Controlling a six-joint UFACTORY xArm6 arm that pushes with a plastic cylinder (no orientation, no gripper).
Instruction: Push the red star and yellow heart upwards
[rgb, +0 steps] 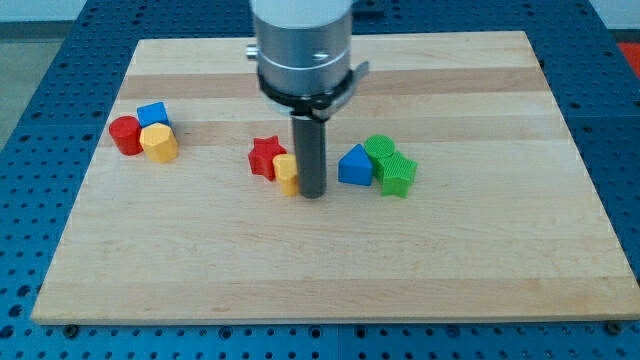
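Camera view, frame centre: my tip (313, 192) touches the yellow heart (287, 173) beside the red star (265, 156). No claw exists, so its state cannot be told

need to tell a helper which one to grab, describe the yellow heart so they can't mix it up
Start at the dark rod in the board's middle. The yellow heart sits against my tip's left side in the camera view, touching the red star. The other yellow block sits far left, with a red one and a blue one.

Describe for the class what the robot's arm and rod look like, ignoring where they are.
The arm ends in a broad silver-grey cylinder with a black collar beneath it. A straight, dark grey rod hangs from the collar down to my tip. No cables or markings show.
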